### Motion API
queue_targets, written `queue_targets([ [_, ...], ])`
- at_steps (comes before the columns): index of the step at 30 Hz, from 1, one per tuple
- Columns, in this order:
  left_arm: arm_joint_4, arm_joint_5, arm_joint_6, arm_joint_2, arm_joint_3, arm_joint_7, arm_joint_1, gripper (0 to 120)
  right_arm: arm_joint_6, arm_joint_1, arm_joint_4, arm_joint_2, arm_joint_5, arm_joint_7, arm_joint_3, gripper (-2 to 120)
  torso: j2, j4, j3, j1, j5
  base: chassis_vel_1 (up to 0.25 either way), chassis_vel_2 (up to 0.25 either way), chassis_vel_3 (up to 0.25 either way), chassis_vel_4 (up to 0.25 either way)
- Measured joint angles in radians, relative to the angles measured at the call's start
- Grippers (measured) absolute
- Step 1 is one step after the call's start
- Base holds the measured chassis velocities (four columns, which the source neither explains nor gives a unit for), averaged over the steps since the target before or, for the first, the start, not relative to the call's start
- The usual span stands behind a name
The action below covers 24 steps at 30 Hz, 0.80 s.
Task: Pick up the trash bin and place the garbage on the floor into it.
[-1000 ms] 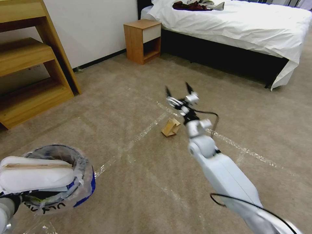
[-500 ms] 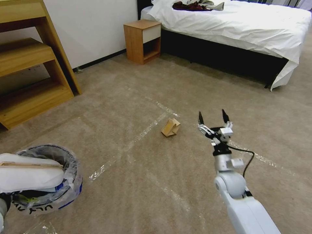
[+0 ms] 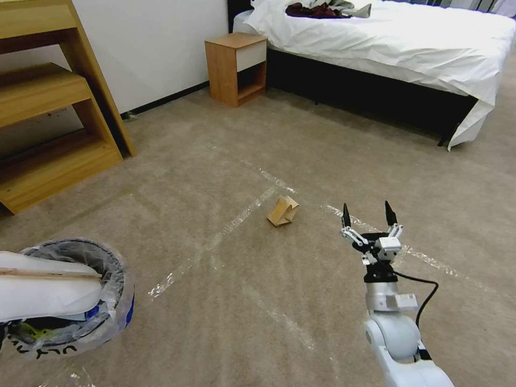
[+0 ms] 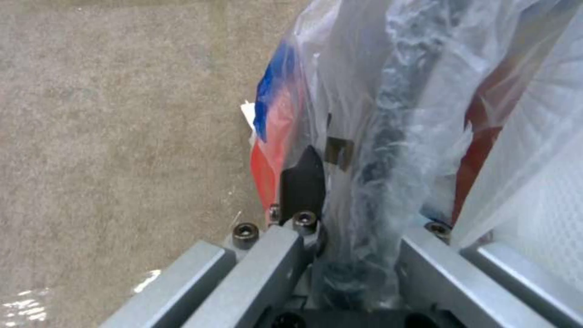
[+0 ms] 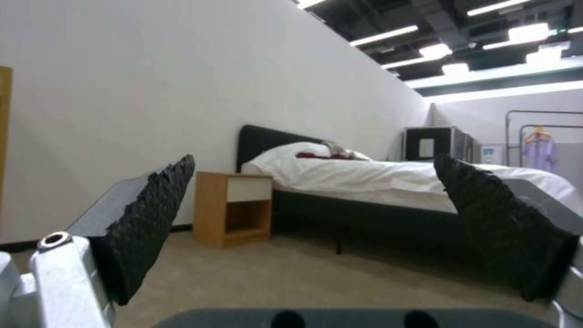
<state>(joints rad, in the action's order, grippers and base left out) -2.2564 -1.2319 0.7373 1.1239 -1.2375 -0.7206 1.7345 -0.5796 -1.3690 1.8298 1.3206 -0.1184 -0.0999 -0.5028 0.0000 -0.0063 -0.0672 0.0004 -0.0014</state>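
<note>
One right gripper (image 3: 367, 214), open, has drawn back from the cardboard (image 3: 282, 210).

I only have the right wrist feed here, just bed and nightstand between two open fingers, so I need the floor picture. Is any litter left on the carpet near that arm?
Observer: Yes, a folded brown cardboard piece lies on the beige carpet, ahead and to the left of the right pincer.
Operator: Is the pincer touching it?
Observer: No, it hangs open, clear of the cardboard.
Operator: And the bin?
Observer: The left pincer is shut on the rim of the small round dark trash bin with the clear plastic liner, at the robot's left.
Operator: Anything in it?
Observer: A flat white slipper lies across its top.
</note>
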Motion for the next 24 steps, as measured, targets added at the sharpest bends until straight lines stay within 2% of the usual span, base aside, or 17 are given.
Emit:
queue_targets([
  [9,0.005,-0.021,0.000,0.006,-0.012,-0.008,0.000,0,-0.072,-0.044,-0.024,0.049,0.060,0.006,-0.016,100,0.000,0.0000,0.000,0.000,0.0000,0.000,0.000,0.000,0.000],
  [18,0.013,-0.016,0.000,0.012,-0.023,0.021,0.011,0,-0.102,-0.051,-0.022,0.070,0.093,-0.009,-0.020,100,0.000,0.0001,0.000,0.000,0.0000,0.000,0.000,0.000,0.000],
  [24,0.012,-0.016,0.000,0.009,-0.023,0.020,0.008,0,-0.115,-0.056,-0.029,0.077,0.098,-0.009,-0.024,100,0.000,0.0001,0.000,0.000,-0.0001,-0.012,0.019,0.011,-0.010],
])
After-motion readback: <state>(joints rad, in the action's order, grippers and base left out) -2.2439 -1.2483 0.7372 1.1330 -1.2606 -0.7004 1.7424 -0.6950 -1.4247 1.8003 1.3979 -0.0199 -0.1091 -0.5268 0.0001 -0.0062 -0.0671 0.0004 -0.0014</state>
